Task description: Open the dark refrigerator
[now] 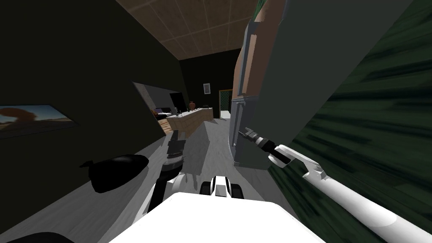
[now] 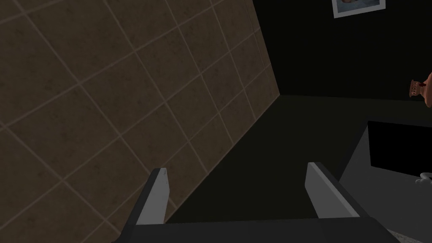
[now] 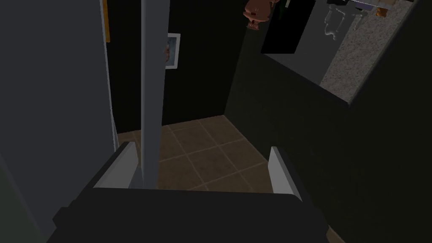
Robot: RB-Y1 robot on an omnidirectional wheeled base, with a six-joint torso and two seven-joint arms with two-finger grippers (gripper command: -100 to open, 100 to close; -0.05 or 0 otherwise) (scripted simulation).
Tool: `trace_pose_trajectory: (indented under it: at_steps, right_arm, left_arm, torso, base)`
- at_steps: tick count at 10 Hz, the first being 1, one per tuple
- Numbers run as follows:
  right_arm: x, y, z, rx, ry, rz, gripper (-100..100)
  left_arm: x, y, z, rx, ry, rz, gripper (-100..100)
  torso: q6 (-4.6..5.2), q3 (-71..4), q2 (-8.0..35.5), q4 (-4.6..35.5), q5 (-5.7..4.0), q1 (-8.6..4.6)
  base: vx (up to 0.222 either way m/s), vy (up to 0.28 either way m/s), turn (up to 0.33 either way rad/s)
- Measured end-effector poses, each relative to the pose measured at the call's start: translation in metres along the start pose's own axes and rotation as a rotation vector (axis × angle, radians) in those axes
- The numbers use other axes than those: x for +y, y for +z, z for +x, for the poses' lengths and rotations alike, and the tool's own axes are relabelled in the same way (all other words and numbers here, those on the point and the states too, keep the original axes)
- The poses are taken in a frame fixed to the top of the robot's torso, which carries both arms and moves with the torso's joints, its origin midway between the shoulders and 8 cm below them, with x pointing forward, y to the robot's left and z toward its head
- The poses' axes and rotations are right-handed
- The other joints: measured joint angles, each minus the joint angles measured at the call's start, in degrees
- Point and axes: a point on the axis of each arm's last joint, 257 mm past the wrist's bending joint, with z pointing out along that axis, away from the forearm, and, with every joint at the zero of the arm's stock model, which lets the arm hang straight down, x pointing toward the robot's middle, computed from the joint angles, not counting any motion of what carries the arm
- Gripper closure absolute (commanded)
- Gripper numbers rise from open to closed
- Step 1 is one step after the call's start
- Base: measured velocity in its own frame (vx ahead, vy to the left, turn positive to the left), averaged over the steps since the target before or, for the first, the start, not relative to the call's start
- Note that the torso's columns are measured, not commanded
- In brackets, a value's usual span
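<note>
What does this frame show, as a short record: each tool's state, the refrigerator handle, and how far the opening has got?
right tool: open, at the front of the dark grey refrigerator
handle: grey upright bar inside the open tool, near one side, not gripped
left tool: open, holding nothing, away from the refrigerator
progress: handle not yet grasped

No legible text or signs anywhere.
</note>
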Motion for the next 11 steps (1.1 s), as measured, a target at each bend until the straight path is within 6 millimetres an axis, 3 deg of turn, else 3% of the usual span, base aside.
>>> trace_pose_trajectory:
  at_steps: [5, 11]
  right_arm:
    - [-0.05, -0.002, 0.006, 0.094, -0.254, 0.046, -100]
    - [-0.123, -0.008, -0.013, 0.203, -0.568, 0.124, -100]
  left_arm:
    - [0.0, 0.0, 0.0, 0.0, 0.0, 0.0, 0]
    - [0.0, 0.0, 0.0, 0.0, 0.0, 0.0, 0]
  torso:
    - [0.03, 0.02, 0.03, 0.0, -0.01, -0.03]
    - [0.03, 0.04, 0.05, 0.01, 0.01, 0.02]
  base:
    - [0.01, 0.073, 0.06]
    - [0.01, 0.069, 0.053]
